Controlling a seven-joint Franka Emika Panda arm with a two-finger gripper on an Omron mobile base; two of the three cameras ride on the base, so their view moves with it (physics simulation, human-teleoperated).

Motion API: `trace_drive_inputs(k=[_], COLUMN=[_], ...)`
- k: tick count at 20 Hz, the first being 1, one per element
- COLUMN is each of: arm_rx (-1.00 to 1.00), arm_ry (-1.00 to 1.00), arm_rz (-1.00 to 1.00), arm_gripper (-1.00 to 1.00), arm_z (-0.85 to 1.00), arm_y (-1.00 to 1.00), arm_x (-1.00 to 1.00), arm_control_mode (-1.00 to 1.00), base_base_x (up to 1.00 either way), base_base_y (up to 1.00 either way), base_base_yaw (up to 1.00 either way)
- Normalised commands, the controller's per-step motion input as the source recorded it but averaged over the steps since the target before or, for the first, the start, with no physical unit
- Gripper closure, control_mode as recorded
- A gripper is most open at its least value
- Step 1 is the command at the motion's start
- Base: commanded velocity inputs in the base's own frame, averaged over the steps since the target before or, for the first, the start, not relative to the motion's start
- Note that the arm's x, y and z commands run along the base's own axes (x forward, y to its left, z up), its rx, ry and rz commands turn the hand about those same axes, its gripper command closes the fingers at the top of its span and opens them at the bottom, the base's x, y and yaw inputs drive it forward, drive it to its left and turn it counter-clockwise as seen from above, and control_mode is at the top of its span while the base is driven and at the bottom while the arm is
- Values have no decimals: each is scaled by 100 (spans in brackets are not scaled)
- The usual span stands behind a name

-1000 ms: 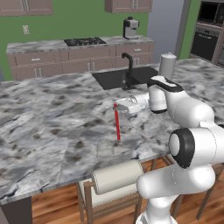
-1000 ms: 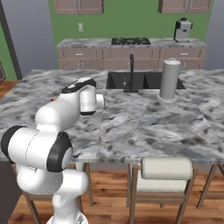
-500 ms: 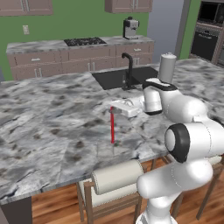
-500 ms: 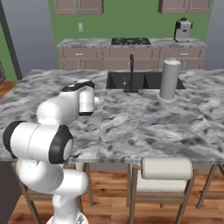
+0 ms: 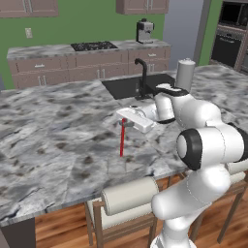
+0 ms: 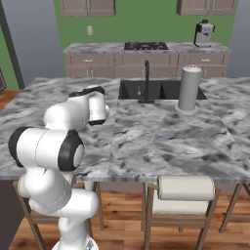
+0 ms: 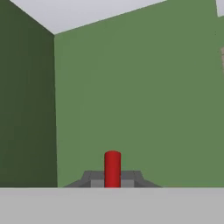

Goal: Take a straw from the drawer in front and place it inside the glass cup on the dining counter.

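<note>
My gripper (image 5: pixel 123 121) is shut on the top end of the red straw (image 5: pixel 122 142), which hangs nearly upright over the dining counter (image 5: pixel 58 131). The straw's lower tip is well above the marbled top, left of the dark sink (image 5: pixel 127 87). In the hand view the straw (image 7: pixel 112 167) stands between the fingertips of my gripper (image 7: pixel 112 178), against a green wall. I cannot make out the glass cup on the counter. The drawer is out of view. In the right base view my arm's white wrist (image 6: pixel 95 105) reaches over the dining counter (image 6: pixel 161 136).
A tall grey cylinder (image 5: pixel 184 75) stands right of the sink by the black faucet (image 5: pixel 142 77); the cylinder (image 6: pixel 189 89) also shows in the right base view. Padded stools (image 5: pixel 128 196) (image 6: pixel 185 188) sit under the counter's near edge. Cabinets and a stove line the back wall.
The gripper has carried the straw a little to the left and lower over the counter, staying shut on it.
</note>
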Motion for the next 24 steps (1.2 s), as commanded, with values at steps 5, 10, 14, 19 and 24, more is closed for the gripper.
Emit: trace_drive_inputs(k=[5,10,14,19,24], arm_rx=[0,5,12,9,1], arm_ry=[-14,-2,0,0,-1], arm_rz=[11,8,5,3,0], arm_gripper=[100,100,100,100,100], arm_z=[-9,-12,-7,-5,-5], arm_y=[0,0,0,3,0], arm_x=[0,0,0,0,-10], arm_control_mode=[-100,-100,-100,-100,-100], base_base_x=[0,0,0,0,0], base_base_y=[0,0,0,0,0], base_base_yaw=[0,0,0,0,0])
